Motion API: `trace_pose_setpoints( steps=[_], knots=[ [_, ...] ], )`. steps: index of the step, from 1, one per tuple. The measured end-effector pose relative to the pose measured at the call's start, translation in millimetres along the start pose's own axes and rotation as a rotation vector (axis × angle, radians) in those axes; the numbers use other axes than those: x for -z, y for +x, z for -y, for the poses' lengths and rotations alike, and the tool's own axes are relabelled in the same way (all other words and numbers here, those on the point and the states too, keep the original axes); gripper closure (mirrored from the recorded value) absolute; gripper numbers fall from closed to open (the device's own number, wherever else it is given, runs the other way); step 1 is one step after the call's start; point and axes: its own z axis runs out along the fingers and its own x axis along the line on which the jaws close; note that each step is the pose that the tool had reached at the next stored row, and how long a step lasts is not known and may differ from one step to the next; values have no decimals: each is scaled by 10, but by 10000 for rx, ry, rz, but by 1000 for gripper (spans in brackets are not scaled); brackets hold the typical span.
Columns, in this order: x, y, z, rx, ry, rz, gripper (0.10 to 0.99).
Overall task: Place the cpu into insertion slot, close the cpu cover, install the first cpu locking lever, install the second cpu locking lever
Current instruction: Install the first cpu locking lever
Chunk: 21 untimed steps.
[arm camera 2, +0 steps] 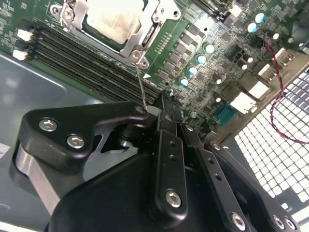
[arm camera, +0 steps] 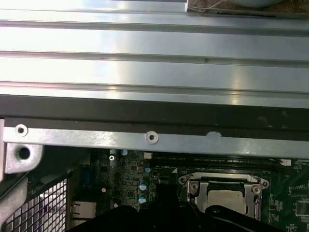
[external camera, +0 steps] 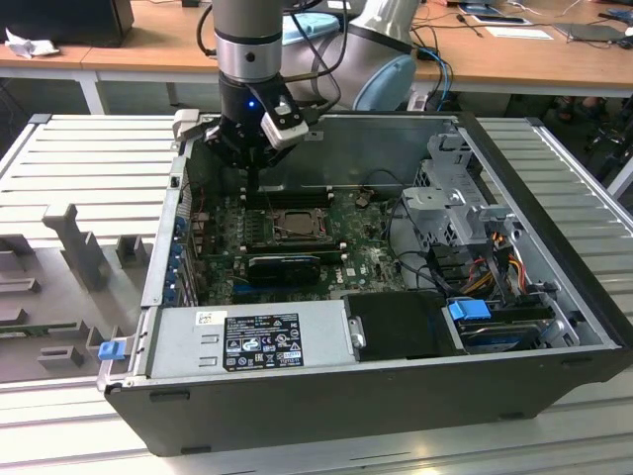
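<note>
The cpu lies flat in the insertion slot, pale face up, also visible in the first wrist view. The silvery cpu cover is down around it, framing the chip. A thin wire locking lever stands up from the socket's corner, and its free end reaches the side of my gripper. The black fingers are shut together with nothing between them. In the exterior view my gripper hangs inside the case, just behind the socket, over the memory slots.
Long black memory slots run beside the socket. A black graphics card lies in front of it and a power supply at the case front. Drive cage and cables fill the exterior view's right. The case wall is close.
</note>
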Motion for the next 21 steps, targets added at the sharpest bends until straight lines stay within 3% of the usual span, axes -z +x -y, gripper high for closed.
trace_pose_setpoints(
  steps=[21],
  knots=[
    [2,-149,6,0,0,0,980]
  ],
)
